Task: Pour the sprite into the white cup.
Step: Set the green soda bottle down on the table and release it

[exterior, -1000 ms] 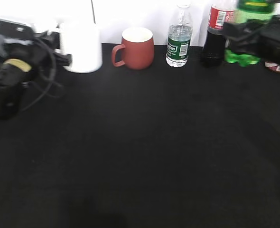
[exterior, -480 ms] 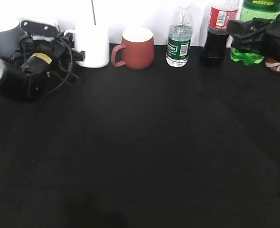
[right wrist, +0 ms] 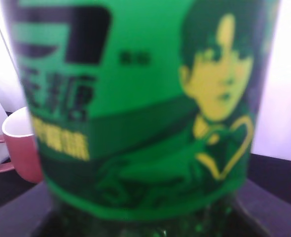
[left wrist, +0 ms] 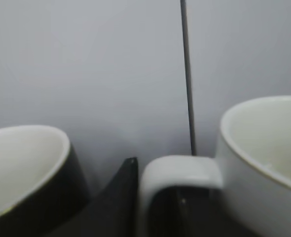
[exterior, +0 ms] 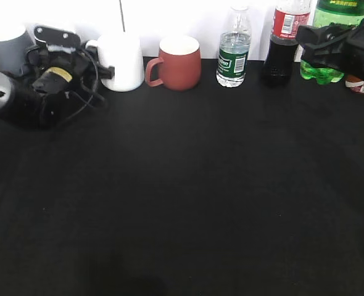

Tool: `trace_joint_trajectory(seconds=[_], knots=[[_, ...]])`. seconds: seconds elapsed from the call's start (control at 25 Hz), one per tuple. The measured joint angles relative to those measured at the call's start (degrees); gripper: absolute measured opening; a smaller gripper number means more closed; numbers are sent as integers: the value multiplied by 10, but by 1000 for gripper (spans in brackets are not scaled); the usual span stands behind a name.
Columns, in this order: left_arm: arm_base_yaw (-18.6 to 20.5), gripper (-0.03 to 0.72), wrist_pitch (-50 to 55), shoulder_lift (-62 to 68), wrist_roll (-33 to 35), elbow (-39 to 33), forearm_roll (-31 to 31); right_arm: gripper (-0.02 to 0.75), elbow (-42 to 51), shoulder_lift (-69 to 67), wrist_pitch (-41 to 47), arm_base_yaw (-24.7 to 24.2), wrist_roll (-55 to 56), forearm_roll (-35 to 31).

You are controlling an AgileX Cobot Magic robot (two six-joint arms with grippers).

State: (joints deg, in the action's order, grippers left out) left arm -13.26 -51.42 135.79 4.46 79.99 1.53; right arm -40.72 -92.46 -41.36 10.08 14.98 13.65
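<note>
The white cup [exterior: 121, 61] stands at the back left of the black table. My left gripper [exterior: 100, 66] is at its handle. In the left wrist view the handle [left wrist: 179, 173] sits between two dark fingers [left wrist: 122, 197], one of them inside the loop, and the gripper [left wrist: 155, 200] is opening. The sprite [exterior: 327, 38], a tall green bottle, is at the back right. My right gripper [exterior: 322, 44] is clamped round its middle. In the right wrist view its green label [right wrist: 140, 98] fills the frame, and the gripper [right wrist: 143, 219] is mostly hidden under it.
A grey mug [exterior: 7, 47] stands left of the left gripper and also shows in the left wrist view [left wrist: 22, 173]. A reddish-brown mug [exterior: 178, 61], a clear water bottle [exterior: 232, 54] and a dark cola bottle [exterior: 281, 43] line the back edge. A white wall is close behind.
The left gripper and the white cup moved right and back, then shifted slightly forward. The grey mug came into view. The sprite and right gripper barely moved.
</note>
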Motion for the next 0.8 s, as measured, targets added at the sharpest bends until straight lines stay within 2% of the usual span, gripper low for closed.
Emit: trace_joint_trajectory(seconds=[0.16,0.4,0.56,0.68,0.8], knots=[[0,247,6,-8,-1,-19,-1,428,0,0,0,0,0,0],[-2,260,-52,-59,-1,-124,3,428,0,0,0,0,-17,-36],[-3,260,-75,-164,-1,-257,4,428,0,-12,-22,0,-121,-156],[-14,260,-56,-294,-1,-363,3,428,-1,-61,-108,-1,-164,-229],[-43,260,90,-429,-12,-392,3,428,-21,-162,-189,-8,-174,-264]])
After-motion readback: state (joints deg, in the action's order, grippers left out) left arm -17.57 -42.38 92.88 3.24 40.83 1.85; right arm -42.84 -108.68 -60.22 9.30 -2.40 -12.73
